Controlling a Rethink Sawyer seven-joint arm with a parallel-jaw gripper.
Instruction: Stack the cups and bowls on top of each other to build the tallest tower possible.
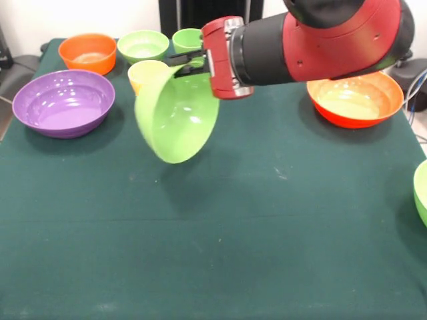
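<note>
My gripper [189, 67] reaches in sideways from the right and is shut on the rim of a large light green bowl [179, 123]. The bowl hangs tilted on edge above the table, its opening facing the camera. Just behind it stands a yellow cup [147, 71], partly hidden. A light green cup [187, 39] stands further back. A large purple bowl [63, 101] sits at the left, a small orange bowl [87, 52] and a small light green bowl [143, 45] at the back left. A large orange-red bowl [355, 99] sits at the right, partly under my arm. The blue bowl is out of view.
A second large light green bowl [421, 190] shows cut off at the right edge. The table wears a dark green cloth [220, 247]. My red and black arm [313, 40] spans the upper right. The dark pedestal [200, 10] stands at the back.
</note>
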